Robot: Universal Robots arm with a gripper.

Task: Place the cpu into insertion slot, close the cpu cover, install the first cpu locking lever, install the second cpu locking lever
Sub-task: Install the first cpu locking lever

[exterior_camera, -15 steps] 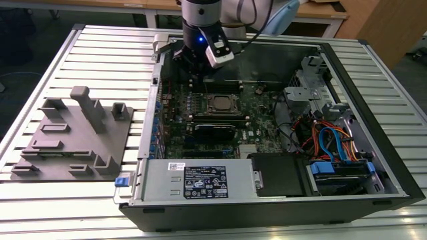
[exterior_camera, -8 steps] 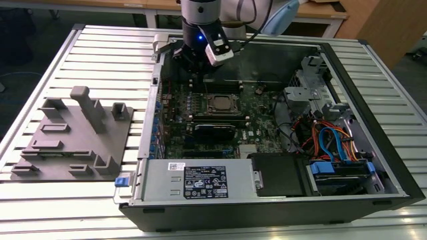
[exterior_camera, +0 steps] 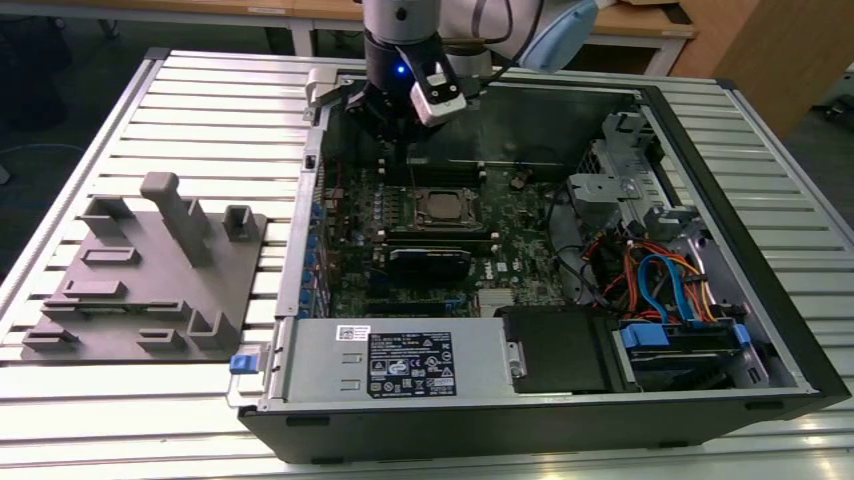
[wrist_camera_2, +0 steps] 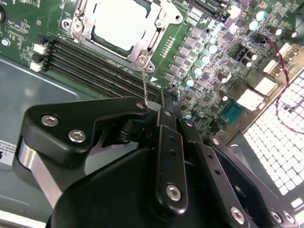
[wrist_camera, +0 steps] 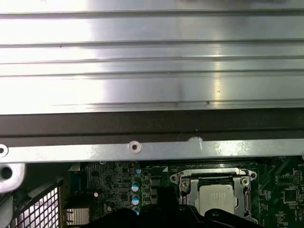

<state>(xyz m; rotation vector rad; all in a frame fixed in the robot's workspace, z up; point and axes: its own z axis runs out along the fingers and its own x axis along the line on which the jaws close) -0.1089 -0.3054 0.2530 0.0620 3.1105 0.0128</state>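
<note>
The open case (exterior_camera: 534,430) on the table (exterior_camera: 200,110) holds the board (exterior_camera: 521,250). Mid-board, the cpu (wrist_camera_2: 121,23) lies flat in the slot (wrist_camera: 176,179), silver top up, its edges square to the memory slots (wrist_camera_2: 95,66) beside it. The cover (wrist_camera_2: 81,26) is down around it. A thin lever (wrist_camera_2: 144,80) rises from the slot's corner, its long axis running to the gripper (wrist_camera_2: 154,102), whose fingers pinch narrowly on its end.

The locking lever (wrist_camera_2: 144,80) seems partly hidden behind the end effector (wrist_camera_2: 159,98).
</note>
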